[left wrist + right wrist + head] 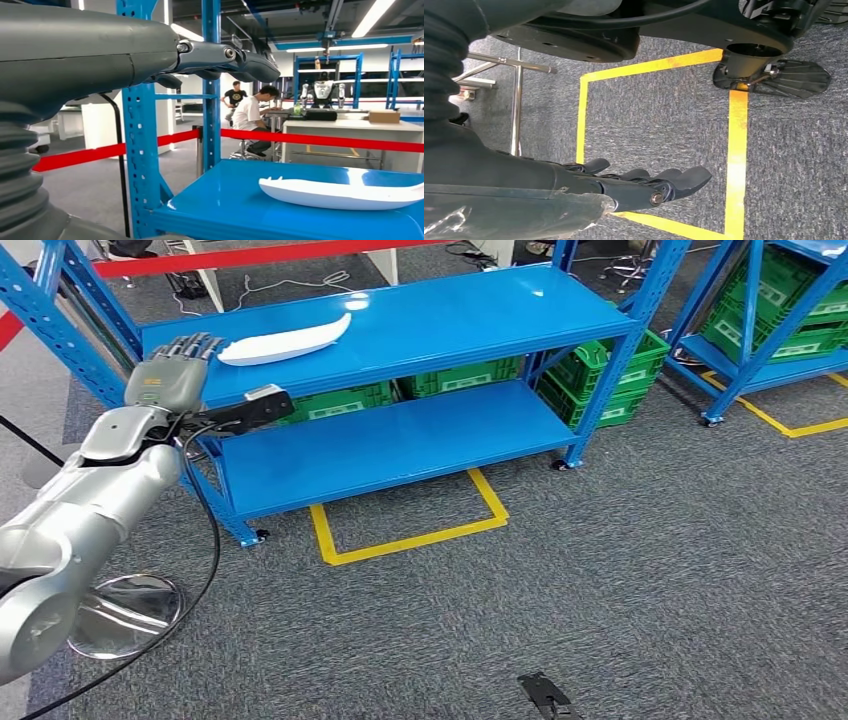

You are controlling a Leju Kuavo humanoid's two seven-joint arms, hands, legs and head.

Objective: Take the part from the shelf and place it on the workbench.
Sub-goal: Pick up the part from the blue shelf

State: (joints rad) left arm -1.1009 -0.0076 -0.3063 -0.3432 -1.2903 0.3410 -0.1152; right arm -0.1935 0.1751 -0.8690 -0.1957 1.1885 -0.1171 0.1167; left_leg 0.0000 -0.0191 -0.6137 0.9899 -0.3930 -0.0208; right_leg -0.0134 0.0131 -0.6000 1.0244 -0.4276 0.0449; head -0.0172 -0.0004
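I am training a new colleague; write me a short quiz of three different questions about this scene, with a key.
1. True or false: the left hand already holds the white part.
2. On which level of the blue shelf does the white part lie? A) top B) bottom C) the floor
3. Fill in: the right hand hangs over grey carpet marked with ______ tape.

Key: 1. false, its fingers are beside the part, holding nothing; 2. A; 3. yellow.

one white part (287,341), two blue shelves (420,315)
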